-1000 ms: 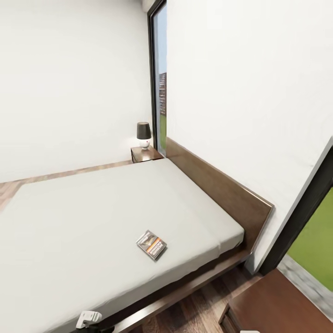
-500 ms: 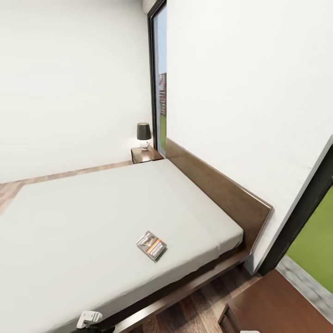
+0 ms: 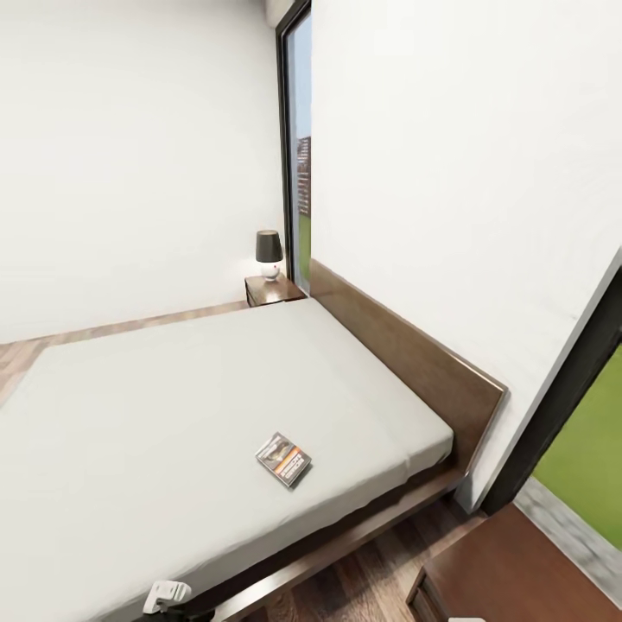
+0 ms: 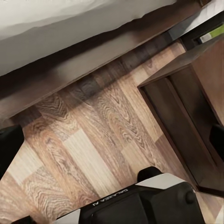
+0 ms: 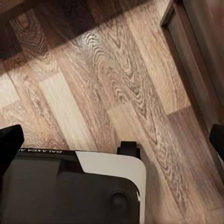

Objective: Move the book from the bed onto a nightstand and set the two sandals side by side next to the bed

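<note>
The book (image 3: 283, 459) lies flat on the pale mattress of the bed (image 3: 173, 415), near its front edge and the headboard end. One nightstand (image 3: 274, 288) stands at the bed's far side beside the headboard. Another nightstand (image 3: 518, 570) shows at the lower right, close to me. The sandals are out of view. My left gripper (image 4: 113, 144) hangs open over the plank floor, between the bed frame (image 4: 70, 70) and the near nightstand (image 4: 186, 116). Over the same floor, my right gripper (image 5: 113, 140) is open with nothing in it.
A dark-shaded lamp (image 3: 269, 250) stands on the far nightstand. A tall dark-framed window (image 3: 298, 155) sits behind it, and a second glazed opening (image 3: 587, 449) is at the right. My own base (image 4: 140, 203) shows under both wrists. Wood floor runs between bed and near nightstand.
The head view has shifted very slightly. The book and the bed stay where they were.
</note>
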Available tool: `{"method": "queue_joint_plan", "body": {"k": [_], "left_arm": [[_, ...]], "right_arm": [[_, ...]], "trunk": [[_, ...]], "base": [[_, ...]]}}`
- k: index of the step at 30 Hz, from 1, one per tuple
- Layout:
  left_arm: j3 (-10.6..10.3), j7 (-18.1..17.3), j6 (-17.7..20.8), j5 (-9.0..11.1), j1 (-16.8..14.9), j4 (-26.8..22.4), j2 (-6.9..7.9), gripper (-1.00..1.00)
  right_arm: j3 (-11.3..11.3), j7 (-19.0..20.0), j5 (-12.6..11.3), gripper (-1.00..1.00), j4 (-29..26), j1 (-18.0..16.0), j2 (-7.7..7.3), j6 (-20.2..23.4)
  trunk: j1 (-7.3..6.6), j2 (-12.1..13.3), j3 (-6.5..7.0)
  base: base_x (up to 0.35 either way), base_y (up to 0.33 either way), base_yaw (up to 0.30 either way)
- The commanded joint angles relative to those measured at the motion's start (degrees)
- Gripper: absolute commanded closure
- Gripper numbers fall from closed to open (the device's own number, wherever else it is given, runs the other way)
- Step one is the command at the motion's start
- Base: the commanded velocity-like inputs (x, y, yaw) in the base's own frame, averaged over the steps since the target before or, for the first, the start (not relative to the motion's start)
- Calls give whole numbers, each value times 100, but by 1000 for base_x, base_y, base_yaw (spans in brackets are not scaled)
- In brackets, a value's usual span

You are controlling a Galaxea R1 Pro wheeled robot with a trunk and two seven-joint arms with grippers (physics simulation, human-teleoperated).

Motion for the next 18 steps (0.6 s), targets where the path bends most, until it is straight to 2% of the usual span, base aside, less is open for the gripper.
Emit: {"method": "queue_joint_plan", "body": {"k": [1, 18], "left_arm": [[42, -8, -35, -60, -5, 2, 2, -100], [42, -3, -35, -64, -5, 0, -5, -100]], "right_arm": [[47, 39, -62, -100, 20, -7, 3, -17], [46, 39, -65, -100, 20, -11, 3, -17]], "trunk": [[-21, 34, 10], [-394, 716, 315]], "base": [[0, 0, 0], [0, 0, 0]]}}
